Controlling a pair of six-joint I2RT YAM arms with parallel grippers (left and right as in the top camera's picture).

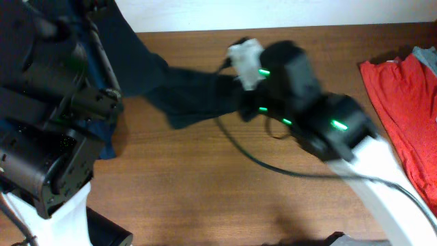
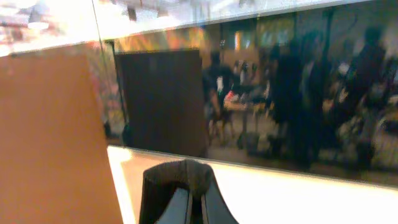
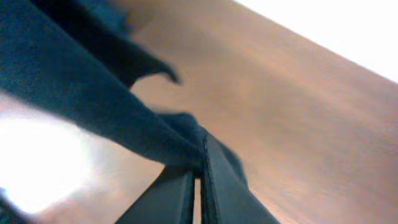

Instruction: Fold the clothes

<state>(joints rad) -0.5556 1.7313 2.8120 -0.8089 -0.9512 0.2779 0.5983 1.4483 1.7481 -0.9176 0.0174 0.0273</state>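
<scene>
The black T-shirt (image 1: 194, 96) hangs stretched above the wooden table (image 1: 205, 178) from the upper left to the middle. My right gripper (image 3: 199, 167) is shut on one dark edge of it, and the fabric (image 3: 74, 93) runs away to the upper left. In the overhead view the right gripper (image 1: 243, 104) sits at the shirt's right end. My left gripper (image 2: 189, 186) is raised, points at the room, and is shut with black fabric (image 2: 180, 173) draped over its tips. No chest logo shows.
A red garment (image 1: 403, 102) lies at the table's right edge with a grey piece (image 1: 427, 58) behind it. A blue garment (image 1: 104, 140) shows under the left arm (image 1: 48, 102). A black cable (image 1: 273, 164) trails from the right arm (image 1: 355, 150).
</scene>
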